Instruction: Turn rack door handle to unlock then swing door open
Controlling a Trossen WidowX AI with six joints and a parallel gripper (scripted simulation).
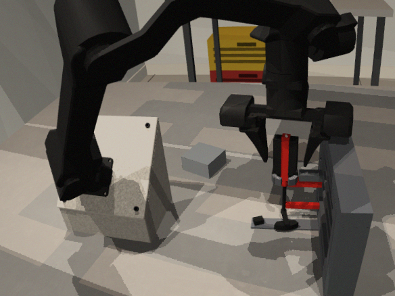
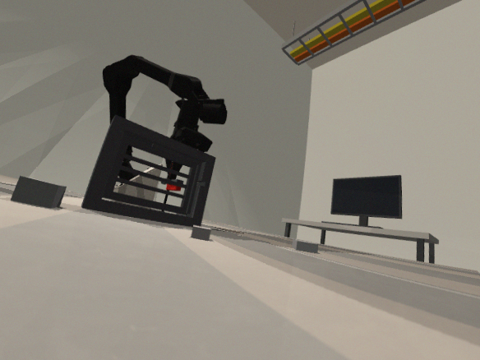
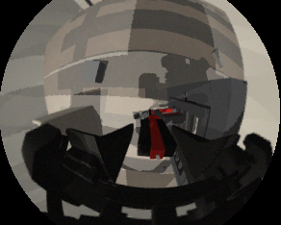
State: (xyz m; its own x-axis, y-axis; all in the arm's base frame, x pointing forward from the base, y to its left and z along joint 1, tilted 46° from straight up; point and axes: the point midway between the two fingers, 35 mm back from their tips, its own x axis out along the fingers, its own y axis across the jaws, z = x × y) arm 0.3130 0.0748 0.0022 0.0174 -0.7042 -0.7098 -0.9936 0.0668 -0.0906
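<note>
The door's upright handle (image 1: 285,159) (image 3: 156,137) is black with a red strip. It stands out from the door on red brackets (image 1: 306,184), above a black foot near the table. My gripper (image 1: 286,163) (image 3: 153,127) is open and points down, one finger on each side of the handle's upper part, with gaps showing on both sides. The thick grey frame (image 1: 350,196) (image 2: 96,177) (image 3: 221,103) stands upright at the right in the top view. The slatted door appears to lie within the frame in the exterior view. Its exact angle and the latch are hard to tell.
A pale box (image 1: 126,149) stands under the arm's base. A grey block (image 1: 203,160) lies between that box and the handle. More grey blocks (image 2: 37,191) (image 2: 200,233) (image 2: 306,246) lie around the frame. The right finger is near the frame's top.
</note>
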